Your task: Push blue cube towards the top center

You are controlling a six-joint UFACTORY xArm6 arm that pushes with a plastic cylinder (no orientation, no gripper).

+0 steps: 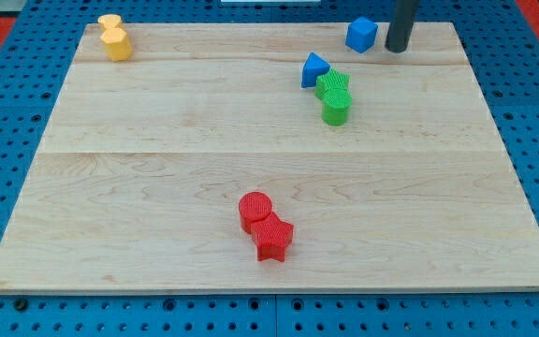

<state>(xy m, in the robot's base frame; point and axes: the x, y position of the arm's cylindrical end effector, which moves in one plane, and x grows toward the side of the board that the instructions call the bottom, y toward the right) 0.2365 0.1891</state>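
Blue cube [361, 35], blue triangle [314, 70]; green blocks [334, 96] (ribbed), red blocks [265, 226], yellow blocks [114, 38]; pale wooden board [157, 159]

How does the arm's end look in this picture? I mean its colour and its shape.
Only a straight dark rod shows, round like a cylinder and plain, with no cables or markings visible. My tip ends blunt. The rest of the arm is cut off at the view's top.

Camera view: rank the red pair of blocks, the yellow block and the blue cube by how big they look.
1. Red pair of blocks, nearest the view's bottom, which may enlarge it.
2. Yellow block.
3. Blue cube, only slightly smaller-looking than the yellow one; unsure.
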